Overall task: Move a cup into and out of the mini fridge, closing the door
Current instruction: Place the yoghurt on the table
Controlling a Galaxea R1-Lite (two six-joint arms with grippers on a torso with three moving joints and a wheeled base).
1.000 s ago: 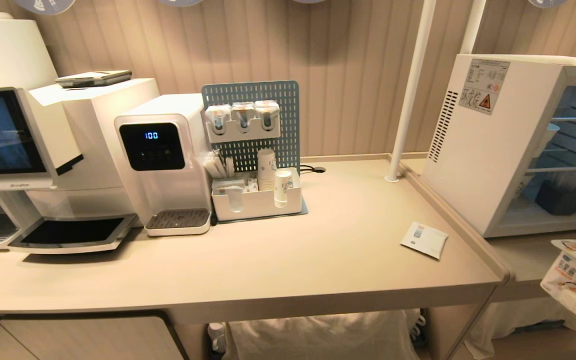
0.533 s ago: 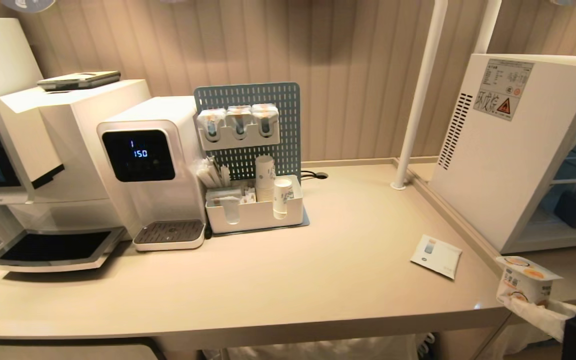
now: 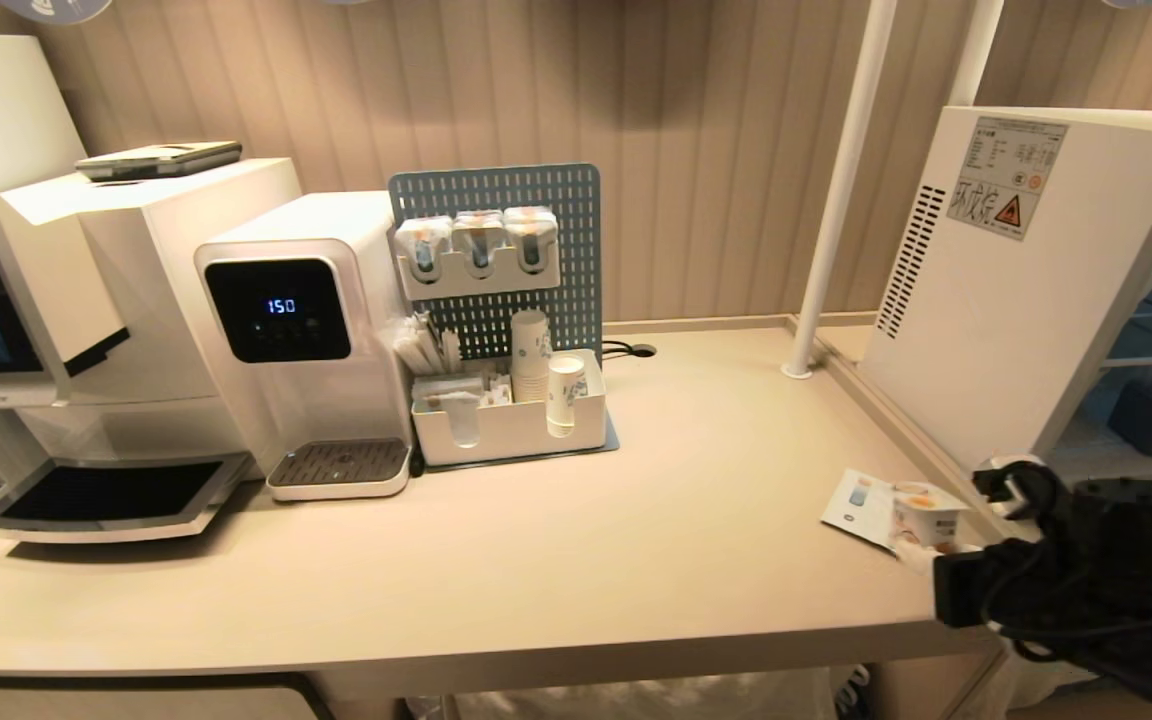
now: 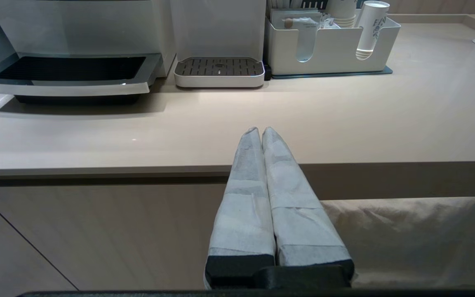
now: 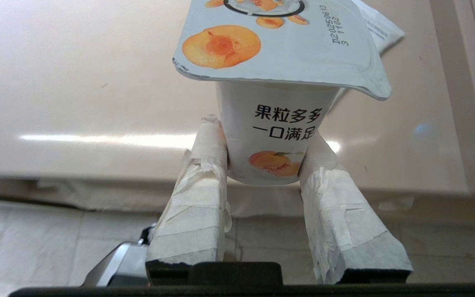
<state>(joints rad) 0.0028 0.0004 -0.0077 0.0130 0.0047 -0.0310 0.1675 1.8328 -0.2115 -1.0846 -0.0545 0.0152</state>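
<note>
**Cup out of the fridge and over the table; door not in view**

Nearest, at the table (image 3: pixel 536 560) front edge toward the fridge: right gripper (image 5: pixel 264 144) clamped on the cup (image 5: pixel 276 123) low on its body, one taped finger on each side, foil lid up and level. In the head view, cup (image 3: pixel 928 512) upright just over the table's right-hand front corner, at the near edge of a small white leaflet (image 3: pixel 861 497). Cannot tell whether the base touches the tabletop or hangs just above it. Further along the same front edge, away from the fridge: left gripper (image 4: pixel 261 136) parked below table height, fingers pressed together, nothing between them.

Beyond the cup, on a lower counter beside the table: mini fridge (image 3: pixel 1016 290), side wall toward the camera, wire shelves and a dark container visible at its open front. Door not seen in any view, so its position cannot be told. Farthest, along the table's back: white organiser tray (image 3: pixel 511 425) with paper cups, water dispenser (image 3: pixel 301 330), coffee machine (image 3: pixel 86 290).

Judged from this: cup outside the fridge and being carried over the table, so probably the taking-out half under way. Left to do: set the cup down, let go, shut the door if open.
</note>
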